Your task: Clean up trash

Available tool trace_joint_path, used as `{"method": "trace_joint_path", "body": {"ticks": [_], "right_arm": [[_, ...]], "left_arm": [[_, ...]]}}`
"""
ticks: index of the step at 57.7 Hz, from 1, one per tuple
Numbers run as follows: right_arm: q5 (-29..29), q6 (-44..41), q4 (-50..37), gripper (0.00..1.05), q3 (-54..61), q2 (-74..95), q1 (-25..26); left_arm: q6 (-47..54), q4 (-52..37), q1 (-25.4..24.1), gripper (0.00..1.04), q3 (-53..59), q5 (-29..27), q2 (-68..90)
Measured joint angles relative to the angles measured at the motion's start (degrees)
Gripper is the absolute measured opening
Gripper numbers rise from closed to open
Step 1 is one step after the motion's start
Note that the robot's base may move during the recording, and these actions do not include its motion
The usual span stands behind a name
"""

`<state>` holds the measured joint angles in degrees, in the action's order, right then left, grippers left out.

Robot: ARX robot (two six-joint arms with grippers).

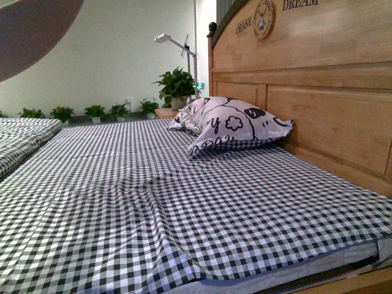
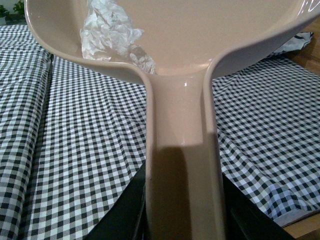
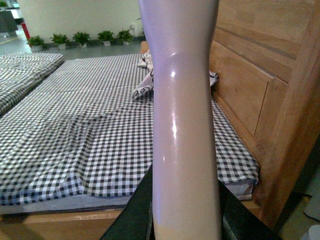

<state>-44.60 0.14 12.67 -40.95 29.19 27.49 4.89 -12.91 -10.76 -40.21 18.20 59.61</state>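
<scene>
Trash point(image 2: 111, 34) sits crumpled inside our pink dustpan point(image 2: 200, 30), raised over the checked bed point(image 1: 184, 202). Our left claw point(image 2: 182, 210) clamps the dustpan's handle; our right claw point(image 3: 186, 210) grips a pale handle point(image 3: 182, 115). Pillow point(image 1: 236, 124) lies far right by the headboard point(image 1: 324, 92).

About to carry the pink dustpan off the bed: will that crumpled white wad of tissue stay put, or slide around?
The crumpled white tissue wad looks thin and airy, so probably very light. It rests loose against the glossy pink plastic dustpan's back wall, so tilting forward or moving fast could let it slide or blow out. Its irregular creases suggest it won't roll readily.
</scene>
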Motion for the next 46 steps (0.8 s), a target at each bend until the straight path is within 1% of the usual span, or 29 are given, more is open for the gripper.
{"method": "trace_joint_path", "body": {"ticks": [46], "right_arm": [[0.00,0.00,0.00,0.19,0.00,0.00,0.00]], "left_arm": [[0.00,0.00,0.00,0.27,0.00,0.00,0.00]]}}
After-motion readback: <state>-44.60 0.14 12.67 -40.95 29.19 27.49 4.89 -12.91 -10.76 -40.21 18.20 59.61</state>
